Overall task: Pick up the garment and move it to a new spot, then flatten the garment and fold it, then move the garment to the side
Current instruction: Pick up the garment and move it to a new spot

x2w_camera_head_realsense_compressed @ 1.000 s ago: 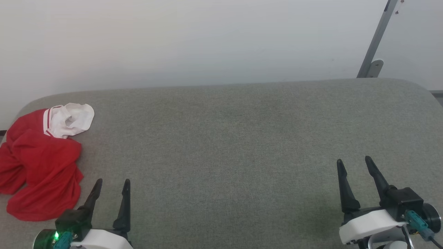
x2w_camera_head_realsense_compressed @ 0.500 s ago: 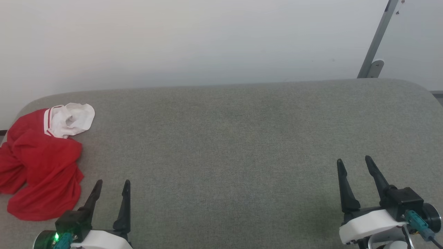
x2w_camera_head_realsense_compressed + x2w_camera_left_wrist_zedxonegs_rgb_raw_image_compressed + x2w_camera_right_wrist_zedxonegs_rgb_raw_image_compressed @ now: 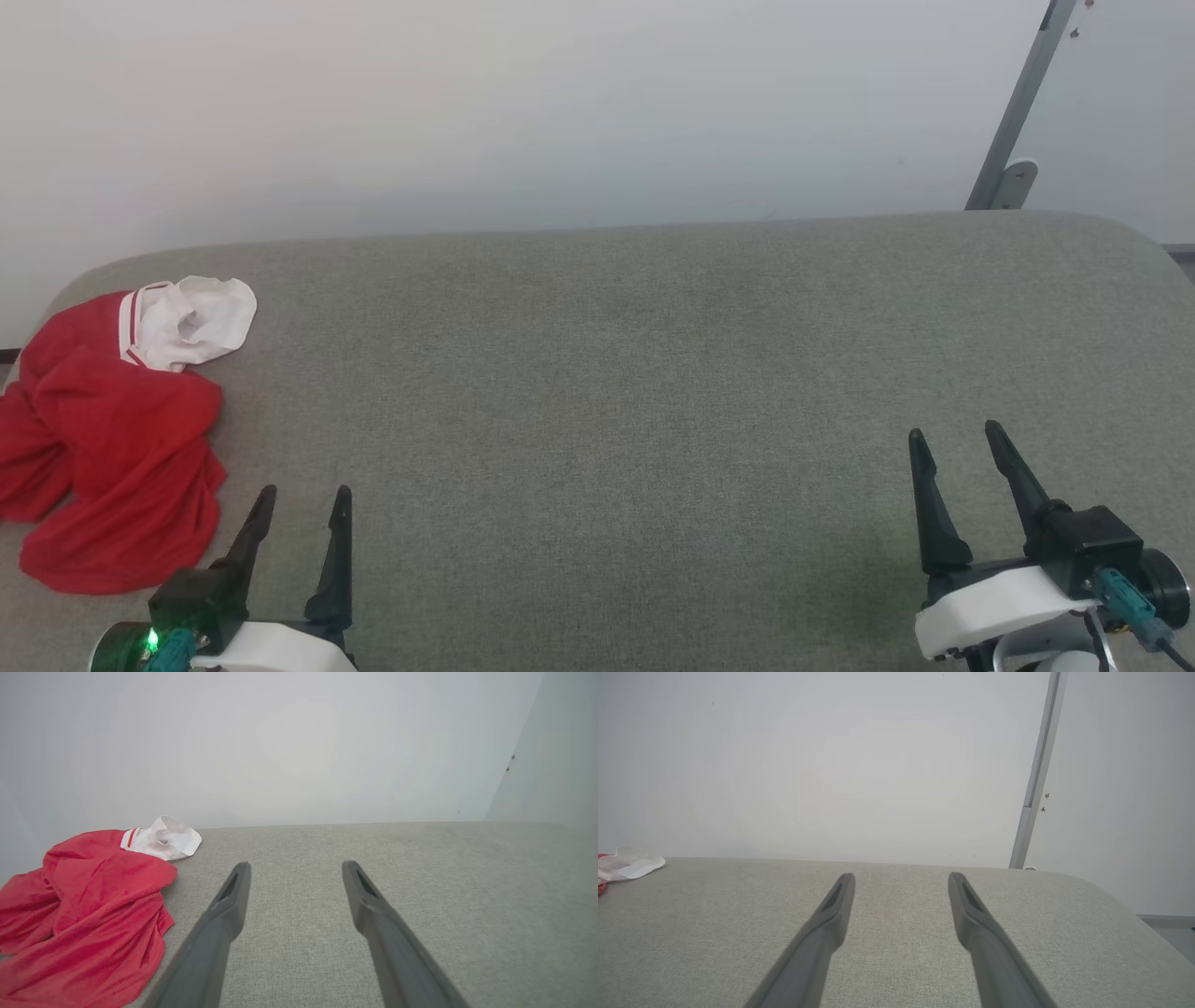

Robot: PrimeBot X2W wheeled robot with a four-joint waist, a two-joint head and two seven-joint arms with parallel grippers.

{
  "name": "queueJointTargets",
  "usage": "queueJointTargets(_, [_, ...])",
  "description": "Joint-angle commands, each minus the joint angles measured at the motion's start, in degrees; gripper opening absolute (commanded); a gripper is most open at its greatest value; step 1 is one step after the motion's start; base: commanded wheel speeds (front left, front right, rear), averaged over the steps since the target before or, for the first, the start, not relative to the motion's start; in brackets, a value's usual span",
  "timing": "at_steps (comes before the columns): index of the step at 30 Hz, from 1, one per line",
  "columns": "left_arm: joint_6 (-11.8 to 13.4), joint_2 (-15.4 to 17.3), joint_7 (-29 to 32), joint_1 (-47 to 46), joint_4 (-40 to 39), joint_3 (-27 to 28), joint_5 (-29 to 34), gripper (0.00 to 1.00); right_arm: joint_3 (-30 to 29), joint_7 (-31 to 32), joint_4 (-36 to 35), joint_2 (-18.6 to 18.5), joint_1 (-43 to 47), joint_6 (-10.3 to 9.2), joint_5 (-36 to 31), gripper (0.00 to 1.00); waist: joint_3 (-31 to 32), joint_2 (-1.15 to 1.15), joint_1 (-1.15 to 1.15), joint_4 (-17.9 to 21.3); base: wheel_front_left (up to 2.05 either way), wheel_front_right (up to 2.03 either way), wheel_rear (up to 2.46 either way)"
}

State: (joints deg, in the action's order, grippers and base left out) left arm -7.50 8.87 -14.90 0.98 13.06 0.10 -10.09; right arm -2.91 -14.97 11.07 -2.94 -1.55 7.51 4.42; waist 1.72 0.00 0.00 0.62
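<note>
The garment (image 3: 112,448) lies crumpled in a red heap with a white sleeve bunched at its far end, at the left edge of the grey padded table (image 3: 607,373). The left gripper (image 3: 306,490) points forward just beside it, fingers spread and empty. The right gripper (image 3: 954,429), likewise spread and empty, is well apart from it.

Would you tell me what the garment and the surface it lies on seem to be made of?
The garment: likely thin, smooth synthetic jersey, judging by its soft, limp folds. The surface: matte grey woven fabric, with fine visible weave.
</note>
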Motion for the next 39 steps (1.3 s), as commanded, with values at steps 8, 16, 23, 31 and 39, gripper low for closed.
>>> queueJointTargets(8, [0.04,0.08,-0.4,0.09,0.0,0.08,-0.24,1.0,0.15,-0.29,-0.48,0.04,0.57,-0.04,0.02,1.0,0.02,0.0,0.0,-0.06,0.0,0.0,0.0])
queueJointTargets(16, [0.04,-0.05,-0.4,0.13,0.0,0.13,-0.16,1.0,0.14,-0.29,-0.44,0.04,0.47,-0.04,0.05,1.0,0.09,0.0,0.0,-0.09,0.0,0.0,0.0])
queueJointTargets(23, [0.04,-0.23,-0.4,0.38,-0.1,0.2,-0.08,1.0,0.12,-0.29,-0.38,0.04,0.24,-0.04,-0.01,1.0,0.16,0.0,0.0,-0.01,0.0,0.0,0.0])
queueJointTargets(31, [0.04,-0.25,-0.4,0.43,0.0,0.13,-0.08,1.0,0.22,-0.29,-0.19,0.04,-0.05,-0.04,0.0,1.0,0.28,0.0,0.0,0.13,0.0,0.0,0.0])
queueJointTargets(39, [0.04,-0.06,-0.4,0.2,0.37,0.15,-0.27,1.0,0.39,-0.29,-0.4,0.04,0.43,-0.04,-0.23,1.0,0.62,0.0,0.0,-0.63,0.0,0.0,0.0])
